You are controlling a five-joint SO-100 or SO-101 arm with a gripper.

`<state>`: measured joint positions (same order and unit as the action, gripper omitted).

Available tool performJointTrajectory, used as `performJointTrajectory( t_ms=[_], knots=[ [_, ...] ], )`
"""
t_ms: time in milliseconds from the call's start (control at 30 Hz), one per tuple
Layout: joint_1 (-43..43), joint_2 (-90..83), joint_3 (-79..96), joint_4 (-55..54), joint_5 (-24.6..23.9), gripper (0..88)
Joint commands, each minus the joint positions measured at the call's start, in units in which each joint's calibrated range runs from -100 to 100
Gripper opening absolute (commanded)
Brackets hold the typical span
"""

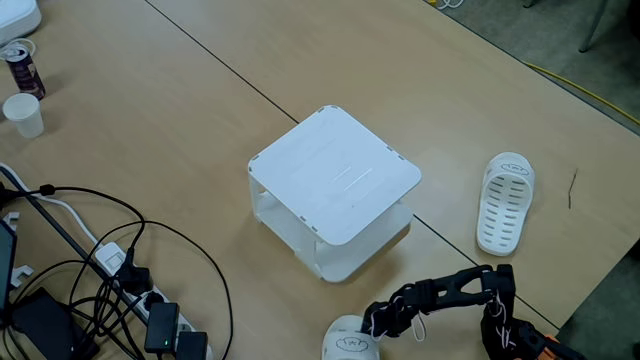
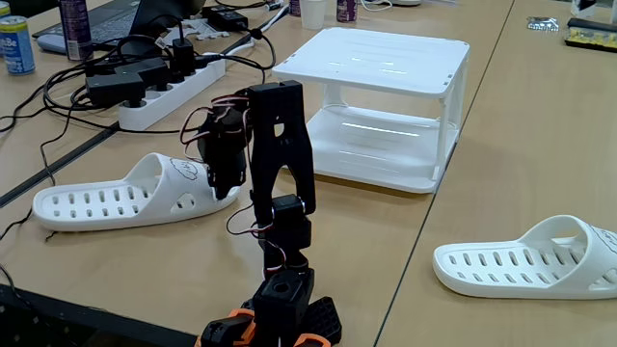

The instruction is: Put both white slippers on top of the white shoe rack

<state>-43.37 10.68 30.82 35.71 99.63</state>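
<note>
Slotted slippers (image 2: 125, 198) (plastic), square rack (image 1: 335, 175).

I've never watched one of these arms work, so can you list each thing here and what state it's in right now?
Shoe rack: upright, top bare.
Slipper by the arm: flat on the table, gripper at its strap; grip unclear.
Other slipper: sole down on the table, apart from the rack.
Paper cup: upright.
Can: upright.
</note>
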Motion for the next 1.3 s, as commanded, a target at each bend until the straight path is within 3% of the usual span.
performJointTrajectory(
  t_ms=[0, 600, 1133, 1267],
  knots=[
    [2.3, -4.9, 9.4, 2.9, 0.4, 0.7],
    [3.5, -29.3, 37.9, 3.0, 0.4, 0.7],
    [4.2, -51.4, 43.7, 3.2, 0.4, 1.1],
    [4.7, -56.2, 44.1, 3.2, 0.4, 7.0]
  ],
)
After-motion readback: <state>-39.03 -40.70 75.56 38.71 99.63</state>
